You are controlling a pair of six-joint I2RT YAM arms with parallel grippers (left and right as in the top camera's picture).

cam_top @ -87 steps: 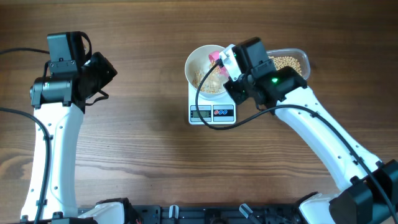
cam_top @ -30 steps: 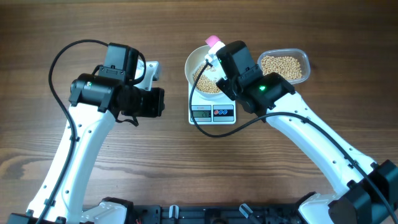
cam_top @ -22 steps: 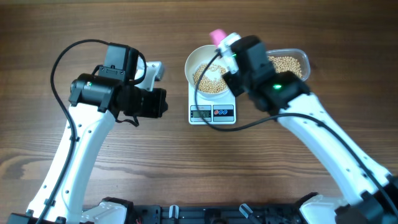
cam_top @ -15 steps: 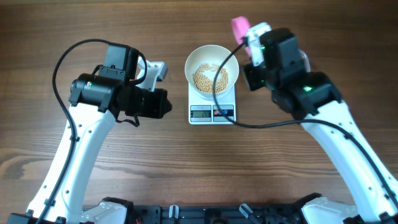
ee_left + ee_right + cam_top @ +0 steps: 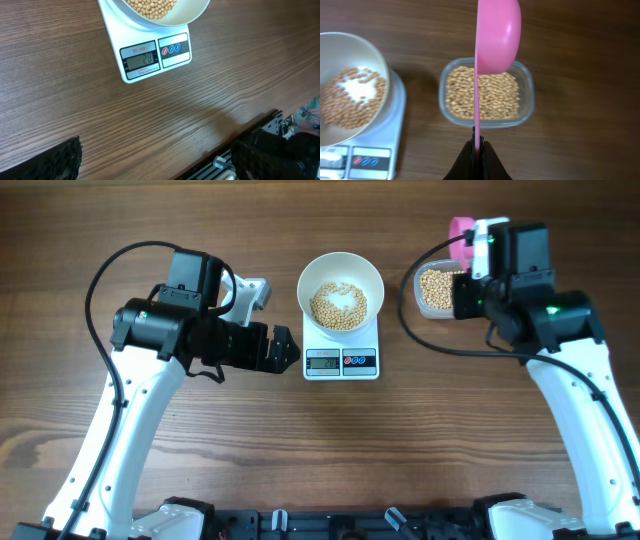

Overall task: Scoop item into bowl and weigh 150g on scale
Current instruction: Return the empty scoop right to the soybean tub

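The right pincer [image 5: 478, 149] clenches a pink plastic scoop [image 5: 497, 35] by its handle above a clear plastic tub [image 5: 532, 100] of small tan beans [image 5: 480, 95], which look loose, light and apt to roll, so best lifted by scoop. More lie in the white round bowl [image 5: 305, 280] on the white square scale [image 5: 342, 362]. The left pincer [image 5: 282, 348] stands released alongside.

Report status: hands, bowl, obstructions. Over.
Left hand open, empty, beside scale. Right hand shut on pink scoop, near clear tub. Bowl on scale, beans inside. Nothing blocking bowl.

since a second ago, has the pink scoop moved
Yes. The pink scoop has swung right, off the white bowl on the scale, and is now near the clear tub.
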